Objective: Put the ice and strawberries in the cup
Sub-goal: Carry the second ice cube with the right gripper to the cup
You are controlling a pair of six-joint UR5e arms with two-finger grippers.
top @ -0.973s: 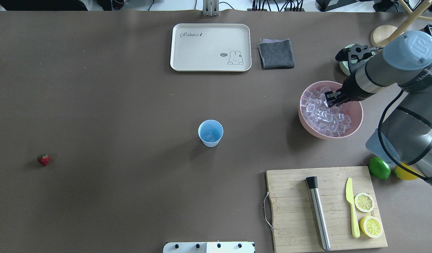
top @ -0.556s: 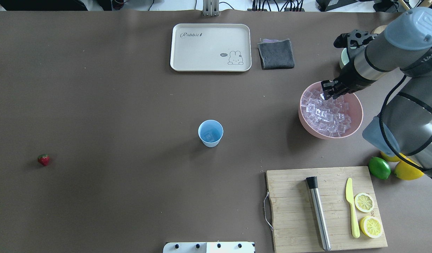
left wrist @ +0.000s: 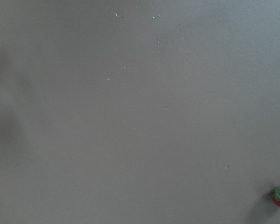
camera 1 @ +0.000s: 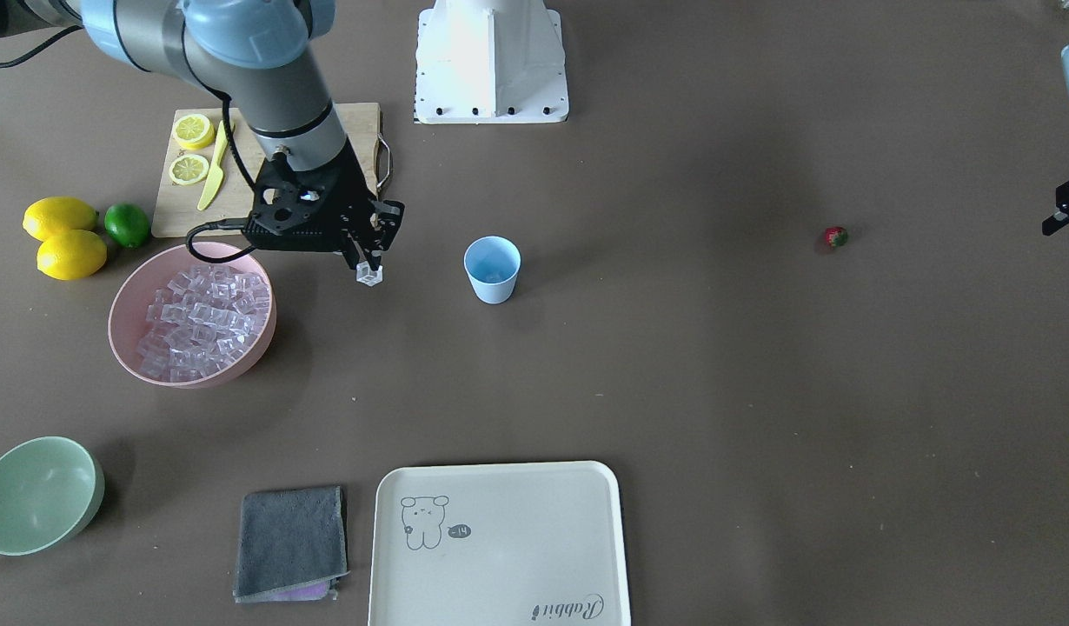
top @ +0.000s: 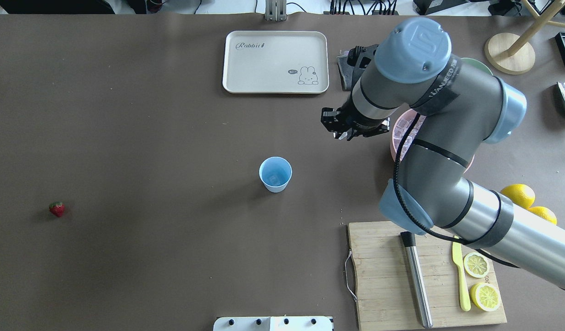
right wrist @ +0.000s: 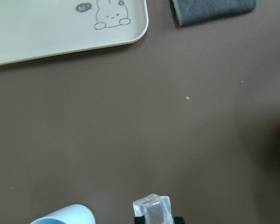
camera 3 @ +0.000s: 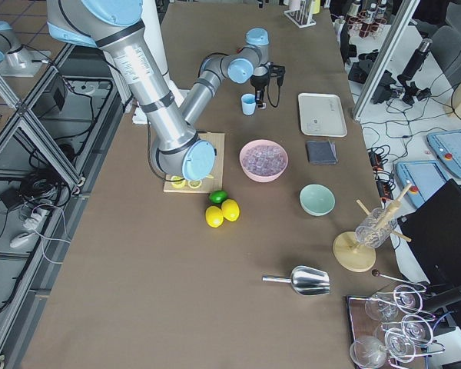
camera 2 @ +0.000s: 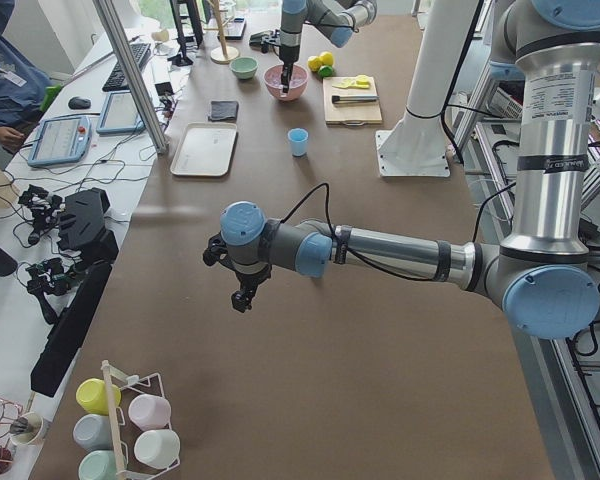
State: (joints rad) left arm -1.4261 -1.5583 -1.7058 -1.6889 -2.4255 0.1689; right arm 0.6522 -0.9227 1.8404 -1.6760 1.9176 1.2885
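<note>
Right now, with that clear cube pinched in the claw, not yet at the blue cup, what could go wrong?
The ice cube hangs from just the tips of the right gripper over bare table; it looks slick and could slip out short of the cup. The cup is small and looks light, so an off-centre release might bounce off its rim, or a low finger could tip it.

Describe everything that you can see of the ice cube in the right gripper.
The ice cube is a small, clear, glassy block. It hangs above the brown table, pinched at its top between the fingertips of the right gripper, which is shut on it; nothing else touches it. It is between the pink bowl and the blue cup, not yet over the cup.
</note>
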